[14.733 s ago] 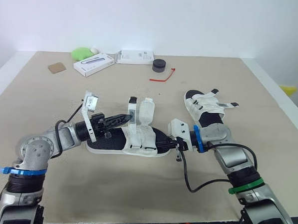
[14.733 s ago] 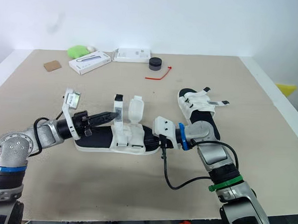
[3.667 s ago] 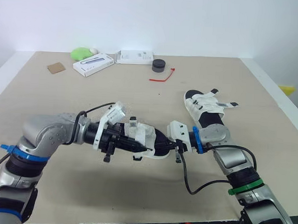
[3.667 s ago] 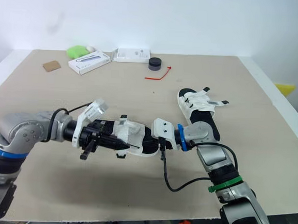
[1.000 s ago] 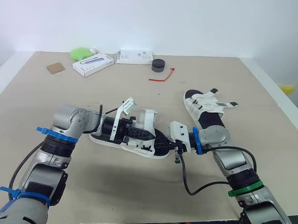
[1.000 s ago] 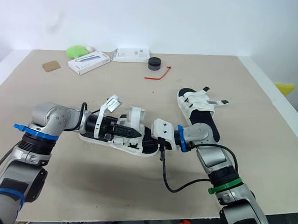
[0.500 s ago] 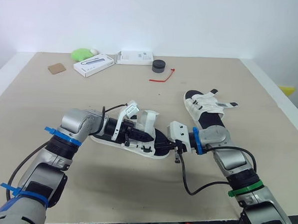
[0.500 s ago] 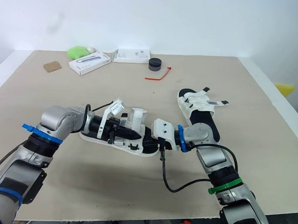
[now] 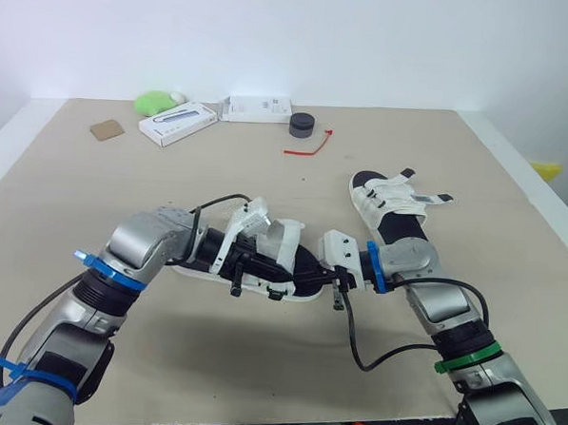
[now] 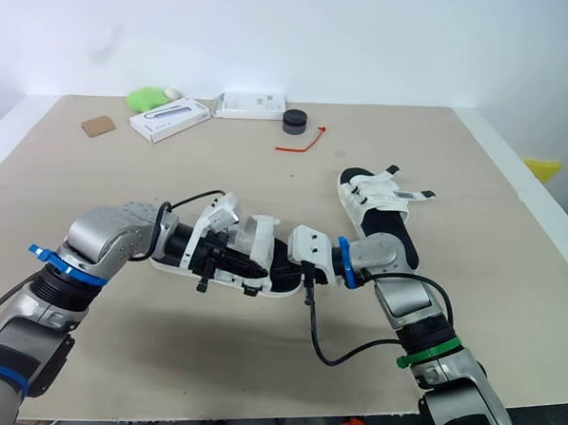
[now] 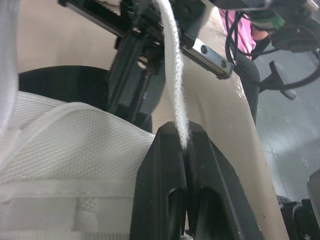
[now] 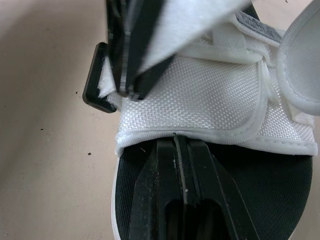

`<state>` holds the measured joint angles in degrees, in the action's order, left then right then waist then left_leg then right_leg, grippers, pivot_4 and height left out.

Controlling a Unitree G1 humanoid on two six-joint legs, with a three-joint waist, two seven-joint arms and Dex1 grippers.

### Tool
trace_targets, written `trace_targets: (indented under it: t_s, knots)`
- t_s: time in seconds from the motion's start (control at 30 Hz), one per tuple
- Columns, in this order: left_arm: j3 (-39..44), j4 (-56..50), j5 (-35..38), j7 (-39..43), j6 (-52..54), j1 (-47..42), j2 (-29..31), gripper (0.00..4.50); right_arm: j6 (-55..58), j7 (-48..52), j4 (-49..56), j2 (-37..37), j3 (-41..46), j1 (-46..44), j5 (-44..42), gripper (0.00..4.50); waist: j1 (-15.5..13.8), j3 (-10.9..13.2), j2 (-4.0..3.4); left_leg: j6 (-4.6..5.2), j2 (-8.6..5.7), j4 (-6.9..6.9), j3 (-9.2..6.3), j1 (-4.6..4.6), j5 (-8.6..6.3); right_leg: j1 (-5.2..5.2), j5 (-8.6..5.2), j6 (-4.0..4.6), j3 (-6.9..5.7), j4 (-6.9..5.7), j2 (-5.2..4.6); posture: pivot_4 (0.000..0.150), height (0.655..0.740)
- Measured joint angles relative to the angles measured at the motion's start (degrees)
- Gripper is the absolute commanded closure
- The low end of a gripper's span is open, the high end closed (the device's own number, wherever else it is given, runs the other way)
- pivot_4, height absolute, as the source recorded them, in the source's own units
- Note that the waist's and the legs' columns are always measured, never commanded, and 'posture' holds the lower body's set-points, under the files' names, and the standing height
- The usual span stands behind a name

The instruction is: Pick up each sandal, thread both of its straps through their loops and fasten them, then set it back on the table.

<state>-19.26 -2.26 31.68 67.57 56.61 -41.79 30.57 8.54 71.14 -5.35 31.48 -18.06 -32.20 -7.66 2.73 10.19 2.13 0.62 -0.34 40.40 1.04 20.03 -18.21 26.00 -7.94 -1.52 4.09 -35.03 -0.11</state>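
A sandal [image 9: 295, 270] with a black sole and white straps lies in the middle of the table. My left gripper [image 9: 265, 261] is shut on one white strap [image 11: 171, 75], pinching it edge-on between the fingertips. From the other side my right gripper [image 12: 180, 141] is shut on the sandal at the rim of its white upper [image 12: 215, 95], over the black footbed. A black loop [image 12: 97, 95] sticks out beside the upper, close to the held strap. A second sandal [image 9: 391, 204] lies on the table behind the right arm, straps loose.
Along the far edge lie two white boxes [image 9: 178, 122] [image 9: 259, 107], a green object [image 9: 156, 101], a brown card [image 9: 107, 128], a black round piece [image 9: 303, 125] and a red tie [image 9: 309, 145]. The table's right edge [image 9: 542, 202] runs well clear of the second sandal.
My left gripper has rolled over and drawn the white strap lower, toward the sandal's near side. The right gripper and the second sandal have stayed put.
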Motion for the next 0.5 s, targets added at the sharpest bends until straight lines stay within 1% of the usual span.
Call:
trace_targets:
  t_s: [0.13, 0.23, 0.3, 0.37, 0.4, 0.43, 0.5]
  knots:
    - [0.75, -1.89, 0.09, -1.67, 0.10, 1.74, -0.08, 4.47, -0.04, -0.01, 0.00, 0.01, 0.01, -0.10, 0.03, 4.50, -0.04, 0.00, 0.00, 0.00, 0.01, 0.00, -0.02, -0.12, 0.00, 0.00, 0.00, 0.01, -0.02, 0.01, -0.02, 0.150, 0.7400]
    - [2.32, -2.01, 0.81, -3.38, 0.69, 2.31, -0.96, 3.65, -0.04, -0.04, -0.13, 0.01, 0.01, -0.09, 0.19, 4.50, -0.05, 0.00, 0.00, 0.00, 0.02, 0.00, -0.03, -0.12, 0.00, 0.00, 0.00, 0.00, -0.02, 0.00, -0.03, 0.150, 0.7400]
    - [3.46, -2.38, 1.96, -3.58, 1.43, 2.30, -1.37, 2.76, -0.05, -0.05, -0.45, 0.02, 0.01, -0.10, 0.22, 4.50, -0.04, 0.00, 0.00, 0.00, 0.02, 0.00, -0.02, -0.12, 0.00, 0.00, 0.00, 0.00, -0.02, 0.00, -0.04, 0.150, 0.7400]
    - [3.75, -3.01, 2.58, -3.37, 1.42, 2.18, -1.28, 1.78, -0.09, -0.05, -0.50, 0.02, 0.01, -0.11, 0.24, 4.50, -0.04, 0.00, 0.00, 0.00, 0.01, 0.00, -0.02, -0.13, 0.00, -0.01, 0.00, 0.00, -0.02, 0.00, -0.03, 0.150, 0.7400]
    - [3.75, -3.07, 2.57, -3.30, 1.28, 2.06, -1.16, 1.41, -0.10, -0.05, -0.50, 0.02, 0.01, -0.11, 0.24, 4.50, -0.05, 0.00, 0.00, 0.00, 0.01, 0.00, -0.02, -0.13, 0.00, -0.01, 0.00, 0.00, -0.02, 0.00, -0.03, 0.150, 0.7400]
    - [3.75, -3.09, 2.53, -3.28, 1.08, 1.88, -1.03, 0.92, -0.14, -0.05, -0.51, 0.02, 0.01, -0.12, 0.24, 4.50, -0.04, 0.00, 0.00, 0.00, 0.00, 0.00, -0.02, -0.13, 0.00, -0.01, 0.00, 0.00, -0.02, 0.00, -0.03, 0.150, 0.7400]
    - [3.75, -2.83, 2.39, -3.43, 0.71, 1.44, -0.98, 0.92, -0.22, -0.04, -0.51, 0.02, 0.01, -0.11, 0.24, 4.50, -0.04, 0.00, 0.00, 0.00, 0.00, 0.00, -0.02, -0.14, 0.00, -0.01, 0.01, 0.00, -0.02, 0.00, -0.02, 0.150, 0.7400]
